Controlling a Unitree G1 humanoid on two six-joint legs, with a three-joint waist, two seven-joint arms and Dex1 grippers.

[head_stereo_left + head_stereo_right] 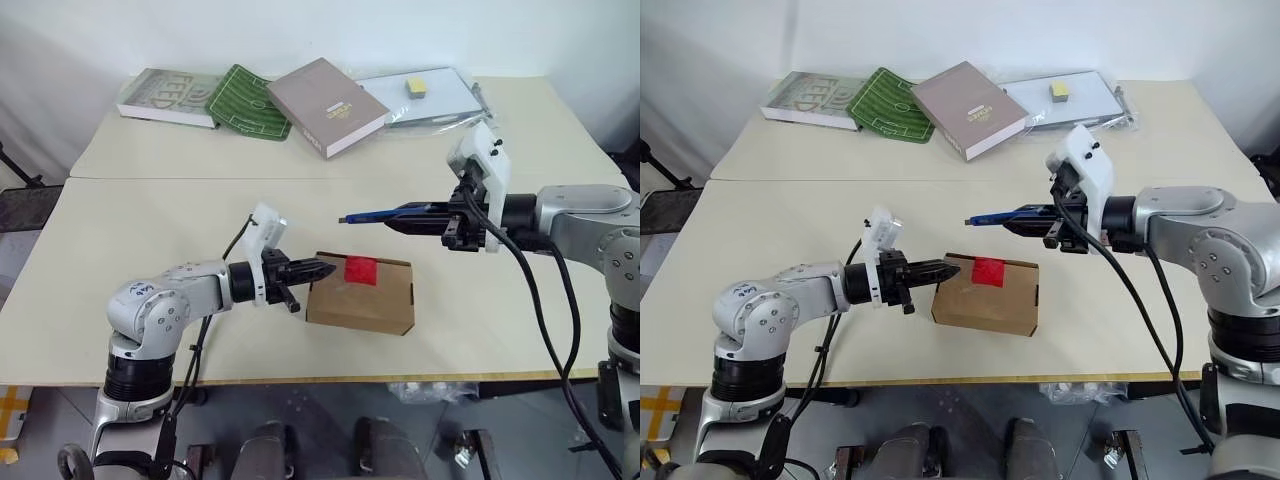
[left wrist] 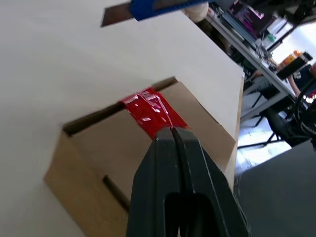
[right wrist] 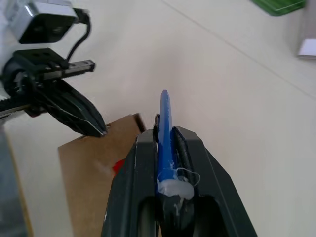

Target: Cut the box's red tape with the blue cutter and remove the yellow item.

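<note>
1. Box [image 1: 362, 295] at frame centre, red tape [image 1: 360, 270] uncut.
2. Right gripper [image 1: 400, 215] clamps blue cutter [image 1: 372, 215] above; left gripper [image 1: 318, 270] pinched shut, empty, at box edge.
3. Next, likely: lower blade onto tape.

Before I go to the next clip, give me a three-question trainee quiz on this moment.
1. True or false: the red tape on the box looks uncut.
2. What does the right gripper hold? A) a book B) the blue cutter C) nothing
3. Fill in: the left gripper, shut and holding nothing, sits at the box's ____ edge, seen from the head camera.

Key
1. True: the tape spans the lid seam in one piece, and the lid is down.
2. B: the cutter is clamped between its fingers, blade in the air above the table, short of the box.
3. Left, beside the tape.
</note>
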